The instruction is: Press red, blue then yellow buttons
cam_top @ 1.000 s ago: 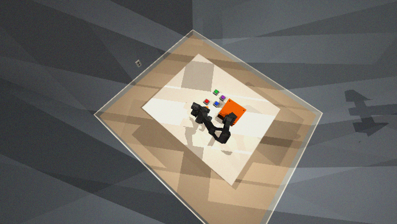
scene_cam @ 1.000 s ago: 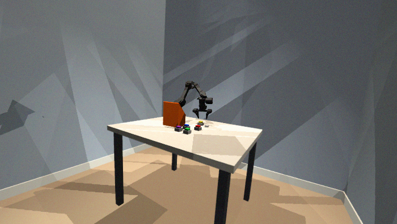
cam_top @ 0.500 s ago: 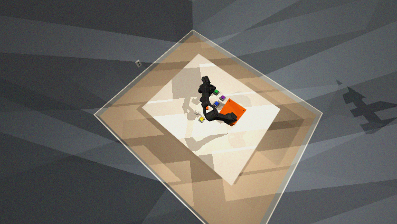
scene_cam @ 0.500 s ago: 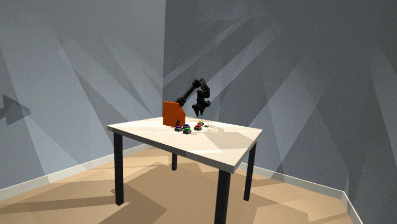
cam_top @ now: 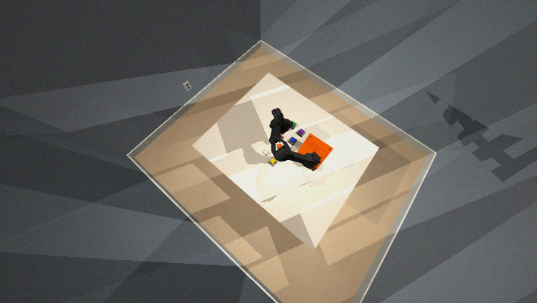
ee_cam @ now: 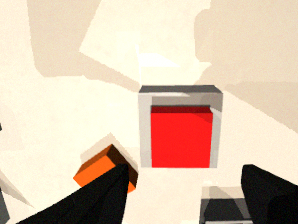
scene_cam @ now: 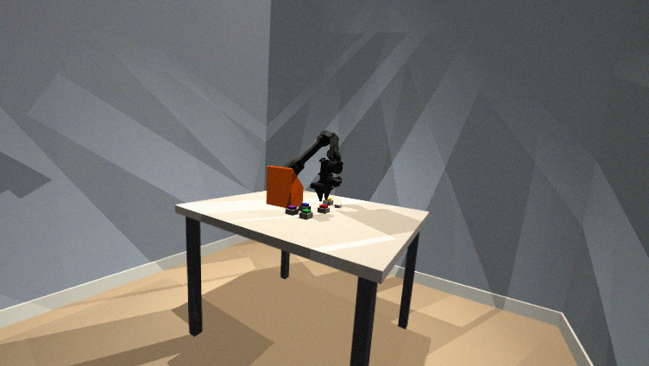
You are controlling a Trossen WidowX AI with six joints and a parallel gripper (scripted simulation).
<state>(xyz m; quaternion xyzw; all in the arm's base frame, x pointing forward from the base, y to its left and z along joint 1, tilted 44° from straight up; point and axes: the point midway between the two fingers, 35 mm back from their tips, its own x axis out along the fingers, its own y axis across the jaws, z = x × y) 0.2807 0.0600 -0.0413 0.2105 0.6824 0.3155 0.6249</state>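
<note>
Nearest the red button (cam_top: 281, 136) (scene_cam: 323, 206) (ee_cam: 181, 140), our gripper (cam_top: 284, 127) (scene_cam: 323, 198) (ee_cam: 185, 173) hangs above, fingers partly spread, grasping nothing. The red cap faces up, standing proud of its housing; it looks square, so we find no clear long axis, though its sides run nearly in line with the wrist view's edges. We judge the red press comes next. If we descend with the fingers this far apart, they could straddle the cap and land on the housing or table; bringing them together and centring first should help.

Just beside the red button lies the orange block (cam_top: 279, 146) (ee_cam: 95, 170), turned askew to it. One finger overlaps it in the wrist view, so a sideways drift or a low approach could nudge it. Near the red button on another side is the blue button (cam_top: 293, 139) (scene_cam: 305, 205); the dark housing (ee_cam: 225, 210) is probably its own, and a slanting descent might clip it.

Farther from the red button we have the green button (cam_top: 293, 124) (scene_cam: 305, 211), then the purple button (cam_top: 300, 131) (scene_cam: 292, 207), both wrong to press. Beyond the orange block, the pale block (cam_top: 266, 152) (scene_cam: 337, 205) sits near the yellow button (cam_top: 272, 161) (scene_cam: 329, 199), where a careless last approach could bump it.
</note>
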